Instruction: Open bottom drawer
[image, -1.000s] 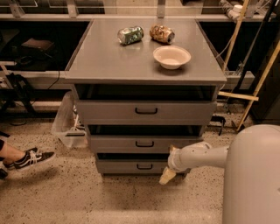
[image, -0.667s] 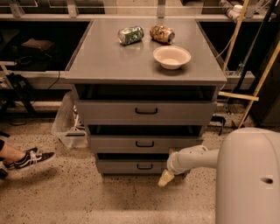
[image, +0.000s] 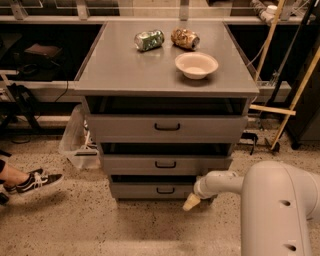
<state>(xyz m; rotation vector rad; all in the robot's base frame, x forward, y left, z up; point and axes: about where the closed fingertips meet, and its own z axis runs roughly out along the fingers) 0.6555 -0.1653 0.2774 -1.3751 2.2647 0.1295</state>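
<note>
Bottom drawer (image: 135, 190) is seen at the foot of the grey cabinet (image: 125, 75), at about 6 o'clock from the middle of the view. It sits directly below the middle drawer (image: 130, 164) and just above the speckled floor (image: 100, 225). Its low grey front is turned toward the camera, and a small black handle (image: 165, 190) is set at the centre of that front. A dark gap is seen above the front, and nothing of the inside is shown. The gripper (image: 191, 201) is found at about 4 o'clock from the handle, near the drawer's lower right corner and low over the floor, with its cream tip pointed down toward 7 o'clock. It is set apart from the handle. The gripper is open. The arm (image: 222, 182) is stretched in from 3 o'clock, and the robot's large pale body (image: 280, 210) is seen at 4 o'clock in the view. On the cabinet top, toward 12 o'clock, a green can (image: 149, 40) and a crumpled brown item (image: 185, 38) are laid on their sides near each other. A pale bowl (image: 196, 65) is set upright at 5 o'clock from the brown item. A black shoe (image: 37, 181) is seen on the floor at 9 o'clock.
</note>
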